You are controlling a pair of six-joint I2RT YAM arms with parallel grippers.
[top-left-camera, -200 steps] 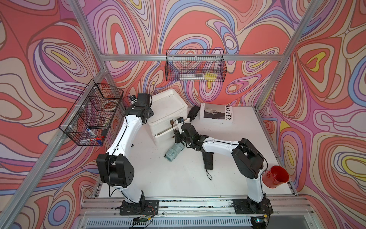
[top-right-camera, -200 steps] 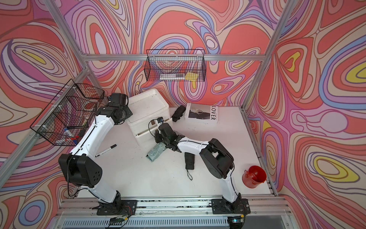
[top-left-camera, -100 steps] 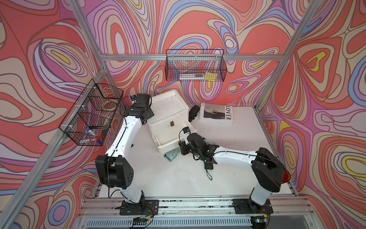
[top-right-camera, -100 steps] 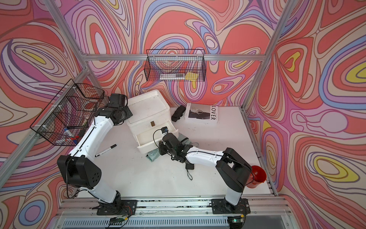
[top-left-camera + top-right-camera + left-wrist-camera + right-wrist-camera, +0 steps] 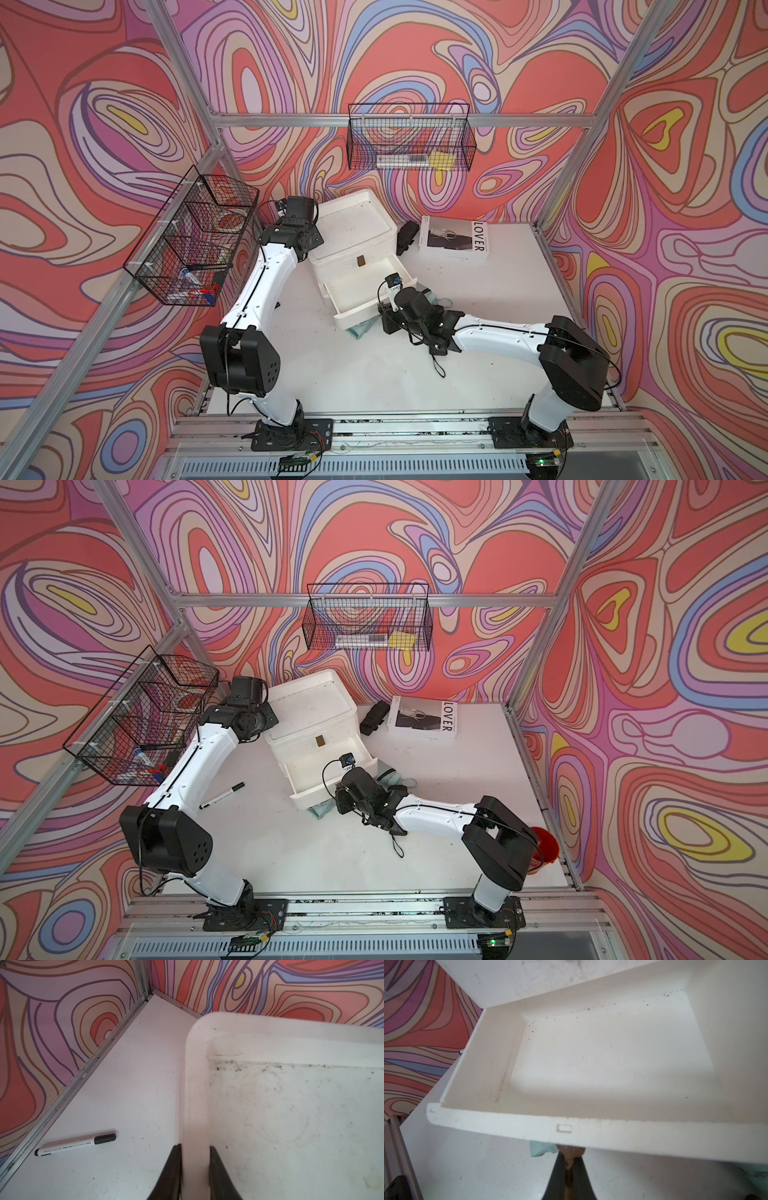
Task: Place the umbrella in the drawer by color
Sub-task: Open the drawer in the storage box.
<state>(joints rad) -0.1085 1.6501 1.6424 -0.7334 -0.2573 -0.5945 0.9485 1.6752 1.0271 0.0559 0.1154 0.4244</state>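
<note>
The white drawer unit stands at the back left. Its lower drawer is pulled out and empty. My right gripper is shut on the brown pull tab at the drawer's front, also seen in a top view. My left gripper is shut on the unit's top rim. A pale teal umbrella lies partly under the open drawer. One black umbrella lies beside the book. Another black umbrella is mostly hidden under my right arm.
A "LOVER" book lies at the back right. A black-capped marker lies left of the unit. A red cup sits at the right edge. Wire baskets hang on the back wall and the left wall.
My right gripper has drawn the lower drawer out toward the front, and the right arm has swung back over the black umbrella. The left arm has held still.
</note>
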